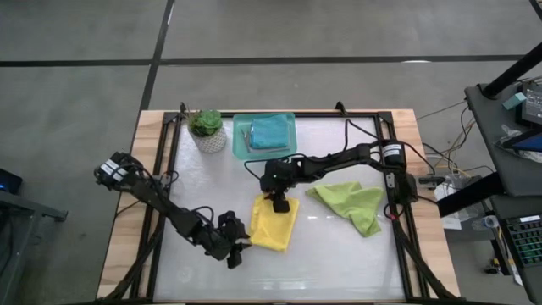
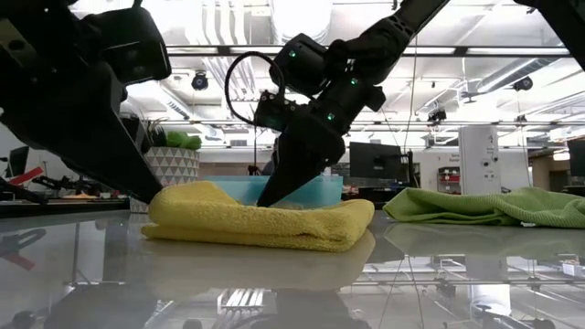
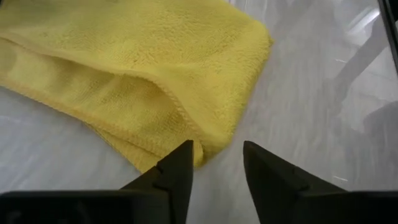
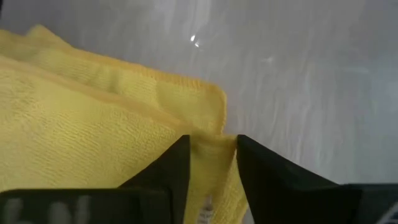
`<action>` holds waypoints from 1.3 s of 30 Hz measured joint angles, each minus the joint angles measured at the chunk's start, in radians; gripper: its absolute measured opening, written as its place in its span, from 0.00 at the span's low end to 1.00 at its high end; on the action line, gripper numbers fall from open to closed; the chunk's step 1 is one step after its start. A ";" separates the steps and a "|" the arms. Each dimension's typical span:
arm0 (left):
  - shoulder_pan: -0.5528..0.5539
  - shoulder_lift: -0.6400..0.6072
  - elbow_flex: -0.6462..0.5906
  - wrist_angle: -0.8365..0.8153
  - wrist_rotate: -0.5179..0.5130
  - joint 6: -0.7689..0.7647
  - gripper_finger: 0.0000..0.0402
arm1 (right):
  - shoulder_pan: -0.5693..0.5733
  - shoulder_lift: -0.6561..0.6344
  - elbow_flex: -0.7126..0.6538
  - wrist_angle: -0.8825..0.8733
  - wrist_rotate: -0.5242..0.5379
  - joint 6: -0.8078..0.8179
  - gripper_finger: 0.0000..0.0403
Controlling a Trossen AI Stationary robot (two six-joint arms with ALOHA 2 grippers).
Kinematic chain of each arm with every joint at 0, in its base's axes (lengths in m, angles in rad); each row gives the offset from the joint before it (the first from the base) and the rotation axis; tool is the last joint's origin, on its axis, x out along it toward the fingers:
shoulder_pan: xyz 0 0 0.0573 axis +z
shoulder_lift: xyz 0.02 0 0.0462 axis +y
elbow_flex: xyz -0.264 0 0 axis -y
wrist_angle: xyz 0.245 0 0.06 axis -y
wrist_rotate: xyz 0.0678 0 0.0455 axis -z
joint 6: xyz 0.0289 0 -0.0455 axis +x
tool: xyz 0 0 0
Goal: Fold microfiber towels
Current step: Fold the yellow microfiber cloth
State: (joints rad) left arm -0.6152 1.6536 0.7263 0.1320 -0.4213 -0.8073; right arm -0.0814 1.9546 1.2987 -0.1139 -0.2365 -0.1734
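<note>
The yellow towel lies folded in several layers on the table's middle; it also shows in the low view. My right gripper stands on its far part, fingers down, closing on it. My left gripper is low at the towel's near left corner, open, the corner just ahead of its fingers. The lime green towel lies crumpled to the right. A teal-blue towel lies folded in the teal tray. The grey towel is under it, its edges showing. My right gripper has a strip of the yellow towel's far edge between its two fingers, next to the towel's far corner. The fingers come from above, slanting down. The towel lies flat on the table below them, slack; how many layers are between them I cannot tell.
A potted plant stands at the far left beside the teal tray. A black frame runs around the table top. Bare table lies along the near edge and between the two towels.
</note>
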 joint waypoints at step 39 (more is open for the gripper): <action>-0.016 -0.016 -0.019 -0.017 0.002 0.080 0.02 | -0.004 -0.003 0.007 0.211 0.012 -0.080 0.03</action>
State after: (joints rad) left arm -0.6312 1.6380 0.7074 0.1146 -0.4195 -0.7273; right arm -0.0856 1.9517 1.3060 0.0966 -0.2245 -0.2535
